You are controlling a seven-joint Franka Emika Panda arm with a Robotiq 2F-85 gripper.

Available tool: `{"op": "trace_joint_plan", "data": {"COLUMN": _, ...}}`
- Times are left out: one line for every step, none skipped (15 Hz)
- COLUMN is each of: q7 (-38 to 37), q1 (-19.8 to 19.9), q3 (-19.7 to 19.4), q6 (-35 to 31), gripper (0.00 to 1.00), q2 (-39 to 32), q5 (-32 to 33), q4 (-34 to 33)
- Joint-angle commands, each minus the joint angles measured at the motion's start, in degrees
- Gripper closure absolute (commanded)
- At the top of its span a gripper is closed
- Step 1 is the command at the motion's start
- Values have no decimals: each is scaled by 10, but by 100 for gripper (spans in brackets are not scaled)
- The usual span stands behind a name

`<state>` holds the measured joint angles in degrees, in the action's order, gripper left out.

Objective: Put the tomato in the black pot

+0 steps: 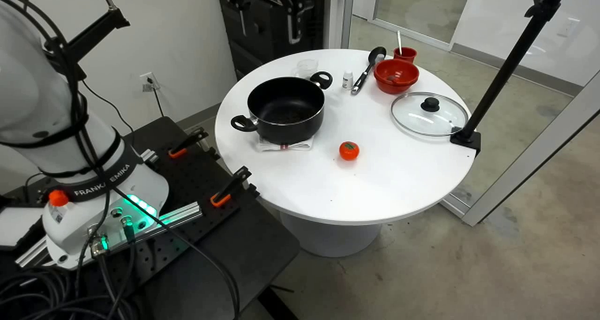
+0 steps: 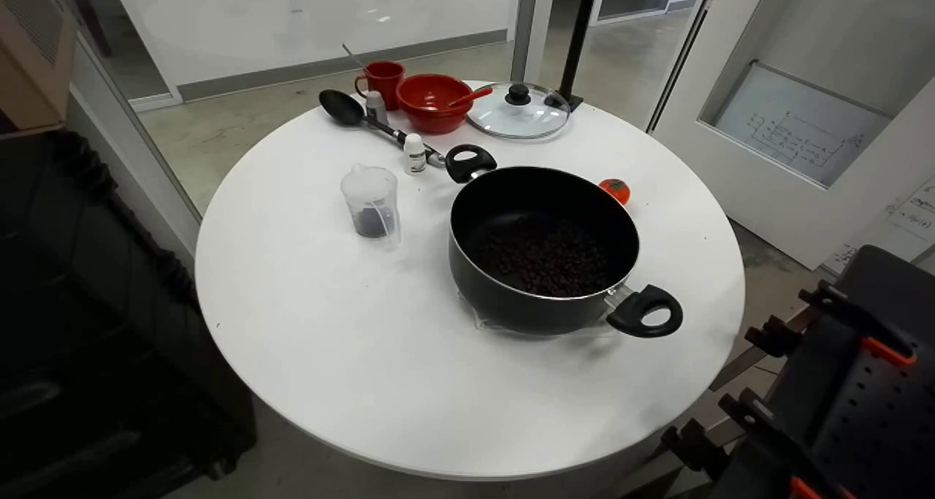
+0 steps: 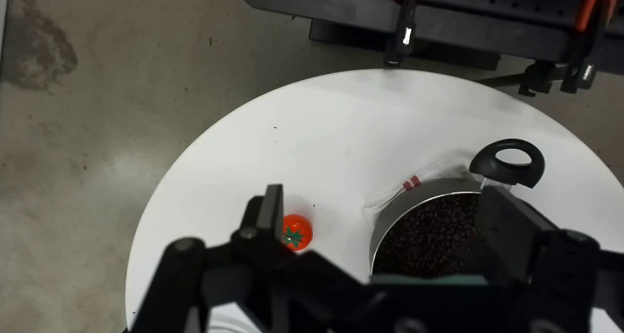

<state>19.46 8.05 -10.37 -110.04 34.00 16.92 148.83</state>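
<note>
The round, green-topped, bright-red tomato [image 1: 349, 151] lies on the round white table [image 1: 375, 189], near the wide black two-handled cooking pot [image 1: 290, 131] but apart from it; the pot, with dark bean-like pieces [image 2: 548, 261] across its bottom, sits upright on a white cloth [image 1: 269, 146] with red marks; the black two-fingered gripper [image 3: 385, 221] hangs above the table, its fingers spread wide apart; in the wrist view one finger covers part of the tomato and the other overlaps the pot; in both exterior views a clear glass lid [image 1: 429, 117] with a black knob lies near a round red bowl [image 1: 396, 86], and just beside the bowl stands a red mug [image 2: 385, 82]; a black spoon [image 2: 341, 107], a small white bottle [image 2: 414, 153] and a clear plastic measuring cup [image 2: 369, 188] are also on the table.
</note>
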Motion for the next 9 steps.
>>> {"op": "trace_joint_plan", "data": {"q7": -2, "q1": -4, "q3": -3, "q6": 2, "gripper": 0, "q2": 0, "q5": 1, "q4": -1}}
{"op": "trace_joint_plan", "data": {"q7": -2, "q1": -4, "q3": -3, "q6": 2, "gripper": 0, "q2": 0, "q5": 1, "q4": -1}}
{"op": "trace_joint_plan", "data": {"q7": -2, "q1": -4, "q3": -3, "q6": 2, "gripper": 0, "q2": 0, "q5": 1, "q4": -1}}
{"op": "trace_joint_plan", "data": {"q7": -2, "q1": -4, "q3": -3, "q6": 2, "gripper": 0, "q2": 0, "q5": 1, "q4": -1}}
{"op": "trace_joint_plan", "data": {"q7": -2, "q1": -4, "q3": -3, "q6": 2, "gripper": 0, "q2": 0, "q5": 1, "q4": -1}}
{"op": "trace_joint_plan", "data": {"q7": -2, "q1": -4, "q3": -3, "q6": 2, "gripper": 0, "q2": 0, "q5": 1, "q4": -1}}
{"op": "trace_joint_plan", "data": {"q7": -2, "q1": -4, "q3": -3, "q6": 2, "gripper": 0, "q2": 0, "q5": 1, "q4": -1}}
{"op": "trace_joint_plan", "data": {"q7": -2, "q1": -4, "q3": -3, "q6": 2, "gripper": 0, "q2": 0, "q5": 1, "q4": -1}}
{"op": "trace_joint_plan", "data": {"q7": -2, "q1": -3, "q3": -1, "q6": 17, "gripper": 0, "q2": -9, "q5": 2, "q4": -9}}
